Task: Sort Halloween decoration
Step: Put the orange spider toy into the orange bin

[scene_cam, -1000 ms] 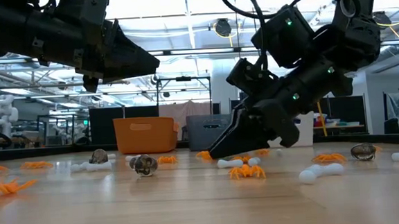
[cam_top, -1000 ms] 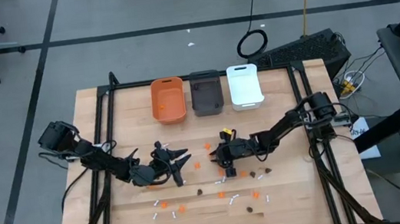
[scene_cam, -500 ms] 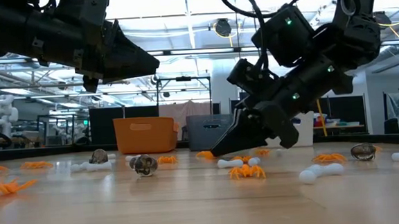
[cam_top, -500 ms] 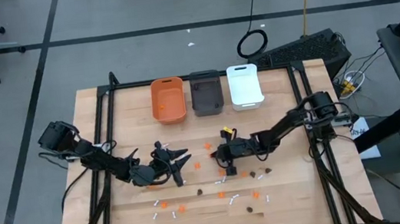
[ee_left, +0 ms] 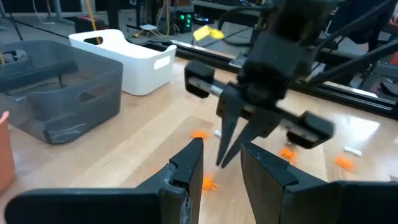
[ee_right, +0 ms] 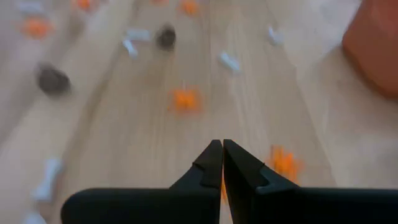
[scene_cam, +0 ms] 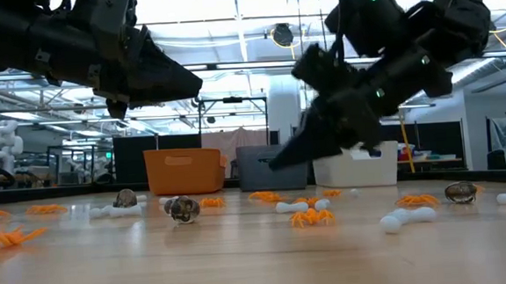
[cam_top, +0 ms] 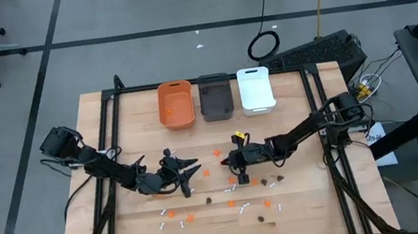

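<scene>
Halloween decoration pieces lie scattered on the wooden table: orange spiders (scene_cam: 310, 216), white bones (scene_cam: 292, 206) and dark lumps (scene_cam: 183, 208). My right gripper (scene_cam: 274, 164) hangs shut above the table's middle, tips slanting down over an orange piece (scene_cam: 265, 196); it also shows in the high view (cam_top: 227, 162) and in its wrist view (ee_right: 222, 144). My left gripper (ee_left: 222, 148) stands open a little to its left (cam_top: 190, 168), raised, pointing at the right gripper, with nothing between its fingers. My right gripper shows a thin sliver of orange (ee_right: 222, 186) in the slit between its shut fingers. I cannot tell whether that is a piece held there or one lying on the table behind. No other view shows anything at its tips.
The orange bin (cam_top: 176, 103), dark grey bin (cam_top: 215, 97) and white bin (cam_top: 255, 89) stand side by side at the table's far edge. More white sticks (cam_top: 245, 207) and dark lumps (cam_top: 267, 180) lie toward the near edge. The two grippers' tips are close together.
My right gripper has risen from the tabletop, its tips now well clear of the orange piece they were down beside, which stays on the wood.
</scene>
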`<action>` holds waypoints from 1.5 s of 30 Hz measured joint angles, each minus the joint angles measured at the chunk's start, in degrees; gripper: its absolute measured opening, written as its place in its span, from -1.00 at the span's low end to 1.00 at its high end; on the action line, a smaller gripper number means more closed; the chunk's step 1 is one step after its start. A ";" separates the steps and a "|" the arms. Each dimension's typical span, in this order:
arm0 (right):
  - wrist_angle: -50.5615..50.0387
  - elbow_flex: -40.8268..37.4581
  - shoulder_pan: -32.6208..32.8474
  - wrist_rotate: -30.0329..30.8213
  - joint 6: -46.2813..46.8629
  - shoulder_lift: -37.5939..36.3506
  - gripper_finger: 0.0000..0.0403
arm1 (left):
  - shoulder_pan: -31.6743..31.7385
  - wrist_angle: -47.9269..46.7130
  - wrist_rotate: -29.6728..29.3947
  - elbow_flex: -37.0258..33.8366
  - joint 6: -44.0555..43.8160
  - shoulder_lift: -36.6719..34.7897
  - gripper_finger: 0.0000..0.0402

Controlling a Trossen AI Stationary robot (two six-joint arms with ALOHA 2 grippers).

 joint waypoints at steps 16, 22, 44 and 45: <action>-6.77 0.02 -0.44 0.23 5.75 -0.04 -0.34 | 0.00 0.43 -0.15 0.00 0.00 0.00 -0.47; -6.35 0.09 -1.42 -0.55 5.75 1.20 -0.36 | 0.00 0.59 -0.33 0.00 0.00 0.00 -0.47; -0.49 0.09 -1.34 -3.08 1.48 4.44 -1.00 | 0.00 -1.63 -0.65 0.00 0.02 0.00 -0.47; -0.35 0.03 -1.13 -3.08 1.47 4.06 -1.00 | 0.00 -2.32 -0.24 0.00 0.03 0.00 -0.47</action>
